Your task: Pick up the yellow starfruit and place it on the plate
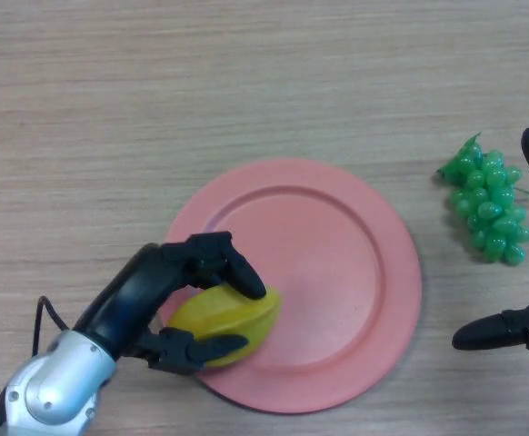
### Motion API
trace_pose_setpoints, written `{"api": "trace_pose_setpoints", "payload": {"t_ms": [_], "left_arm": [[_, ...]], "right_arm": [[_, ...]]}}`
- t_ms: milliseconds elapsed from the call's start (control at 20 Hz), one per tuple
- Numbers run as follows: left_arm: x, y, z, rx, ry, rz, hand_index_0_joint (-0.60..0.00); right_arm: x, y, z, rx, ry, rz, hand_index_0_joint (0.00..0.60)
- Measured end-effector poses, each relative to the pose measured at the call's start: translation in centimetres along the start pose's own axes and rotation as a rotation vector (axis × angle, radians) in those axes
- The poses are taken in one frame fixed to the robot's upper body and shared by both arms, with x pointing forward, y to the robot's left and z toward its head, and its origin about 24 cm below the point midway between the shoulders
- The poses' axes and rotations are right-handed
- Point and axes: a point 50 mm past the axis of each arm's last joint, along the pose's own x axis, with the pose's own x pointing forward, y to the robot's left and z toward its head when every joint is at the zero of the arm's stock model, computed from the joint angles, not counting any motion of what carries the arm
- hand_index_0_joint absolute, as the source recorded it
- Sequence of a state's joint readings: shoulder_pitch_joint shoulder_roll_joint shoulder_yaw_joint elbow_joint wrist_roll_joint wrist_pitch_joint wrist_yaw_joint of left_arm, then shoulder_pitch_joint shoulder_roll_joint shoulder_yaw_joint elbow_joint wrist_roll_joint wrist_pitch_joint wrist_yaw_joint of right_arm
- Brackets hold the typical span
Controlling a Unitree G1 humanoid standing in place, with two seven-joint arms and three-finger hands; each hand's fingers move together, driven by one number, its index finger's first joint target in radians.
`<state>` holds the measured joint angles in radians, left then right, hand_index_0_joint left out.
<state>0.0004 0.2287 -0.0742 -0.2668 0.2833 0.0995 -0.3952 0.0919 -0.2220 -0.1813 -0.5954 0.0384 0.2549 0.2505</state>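
Note:
The yellow starfruit (231,320) lies at the lower left part of the pink plate (337,272). My left hand (169,295) comes in from the lower left, with its fingers curled over the top of the starfruit and its thumb over the fruit's near side. I cannot tell whether the fruit rests on the plate or is held just above it. My right hand (519,329) shows at the right edge, with straight fingers, holding nothing.
A bunch of green grapes (488,198) lies on the wooden table (155,91) to the right of the plate, close to my right hand.

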Motion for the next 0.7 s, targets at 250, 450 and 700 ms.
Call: {"api": "trace_pose_setpoints", "payload": {"t_ms": [250, 450, 700], "left_arm": [[0.0, 0.3, -0.1, 0.006, -0.011, 0.046, 0.0], [-0.2, 0.7, -0.1, -0.044, -0.039, 0.079, 0.0], [-1.7, 3.6, 1.9, -0.105, -0.172, 0.23, 0.0]], "right_arm": [[0.0, 0.0, 0.0, -0.001, -0.003, 0.0, 0.0], [0.0, 0.0, 0.4, -0.013, -0.049, -0.007, 0.0], [0.0, -0.1, 0.5, -0.013, -0.055, -0.029, 0.0]]}}
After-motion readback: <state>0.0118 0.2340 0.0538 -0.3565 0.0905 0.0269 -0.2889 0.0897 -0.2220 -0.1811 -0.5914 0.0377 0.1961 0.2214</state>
